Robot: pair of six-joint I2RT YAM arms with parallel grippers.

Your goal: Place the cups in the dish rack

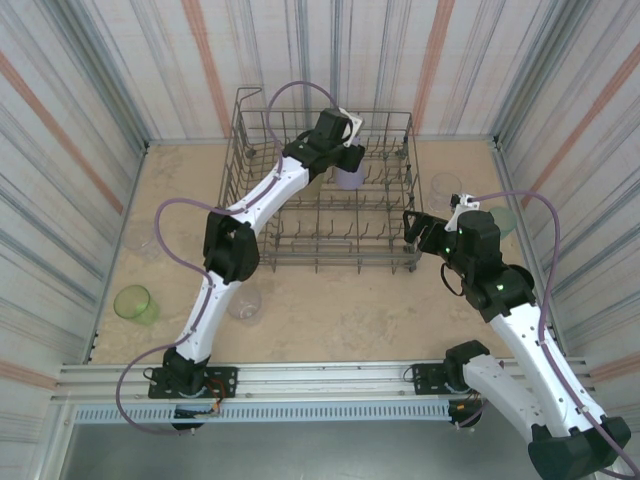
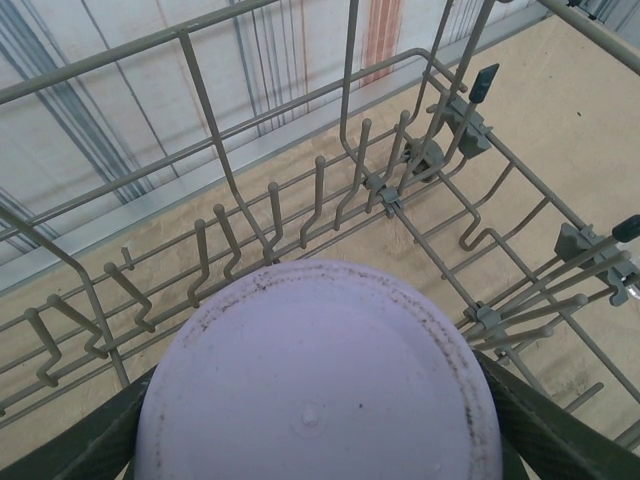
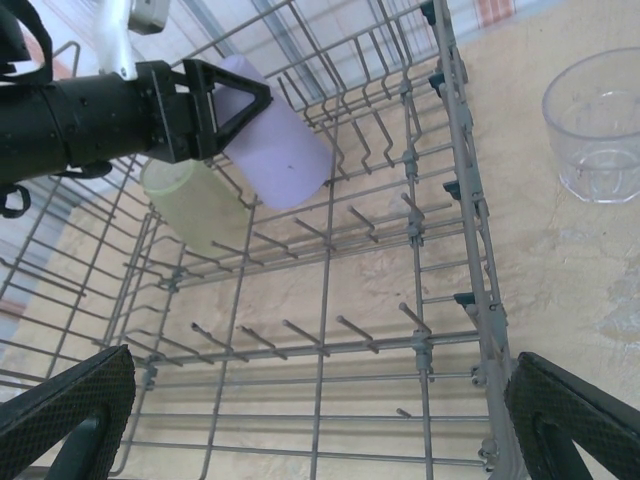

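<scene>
Seen from above, a large rectangular grey wire dish rack point(image 1: 262, 215) with upright tines and tall sides stands at the 12 o'clock end of a beige table point(image 1: 330, 305).

The left arm stretches into the rack from 7 o'clock. Its left pincer point(image 1: 344, 162) is clamped on a small lavender tumbler point(image 1: 349, 179) of matte plastic, held above the tines in the rack's far half. Whether the tumbler touches the wires cannot be told. On the left wrist camera the tumbler's round, scuffed base faces the lens, with a dark green finger point(image 2: 560, 435) against each side of it.

The right pincer point(image 1: 430, 225) hovers just outside the rack's right wall, near its front corner, at about 3 o'clock. Its two black fingers point(image 3: 70, 410) stand wide apart and hold nothing.

The right wrist camera shows a pale olive-yellow tumbler point(image 3: 195, 205) inside the rack, leaning among the tines at 7 o'clock of the lavender tumbler, just beside it.

A clear plastic tumbler point(image 1: 445, 186) stands upright on the table at 2 o'clock, just outside the rack. A teal tumbler point(image 1: 506, 218) sits behind the right arm, partly hidden. A bright green tumbler point(image 1: 133, 302) stands at 8 o'clock, well apart from the rack. A second clear tumbler point(image 1: 243, 303) rests beside the left arm, near 7 o'clock.
</scene>
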